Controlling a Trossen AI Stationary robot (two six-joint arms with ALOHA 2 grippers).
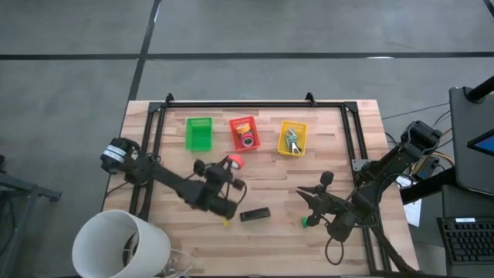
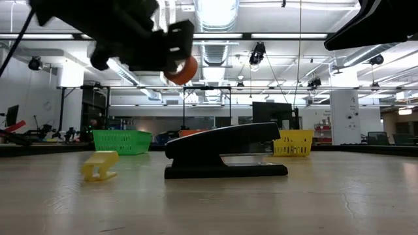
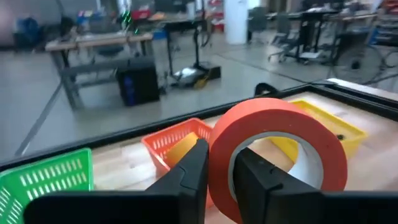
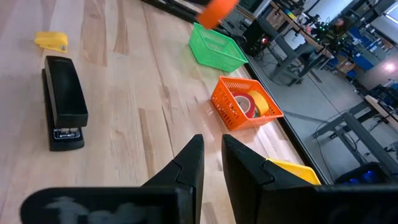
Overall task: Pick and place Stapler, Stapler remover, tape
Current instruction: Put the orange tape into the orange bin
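My left gripper (image 1: 230, 166) is shut on a red-orange tape roll (image 1: 235, 162), held above the middle of the table; the low view shows the roll (image 2: 181, 69) well clear of the top. The black stapler (image 1: 255, 215) lies flat on the table nearer the front edge and also shows in the low view (image 2: 225, 151). My right gripper (image 1: 302, 193) is shut and empty, to the right of the stapler. The orange basket (image 1: 244, 133) holds other tape rolls (image 4: 252, 102). A metal tool lies in the yellow basket (image 1: 292, 139). My left gripper pinches the roll's ring wall (image 3: 219, 140), with one finger (image 3: 261, 180) inside the pale centre hole and one finger (image 3: 186, 177) outside. The roll stands on edge in the hold, lifted clear of the table.
A green basket (image 1: 199, 133) stands left of the orange one along the far side. A small yellow block (image 1: 226, 222) and a small green block (image 1: 306, 222) lie near the stapler. A white round lamp shade (image 1: 116, 243) sits at the near left corner. A black frame (image 1: 255, 104) borders the table.
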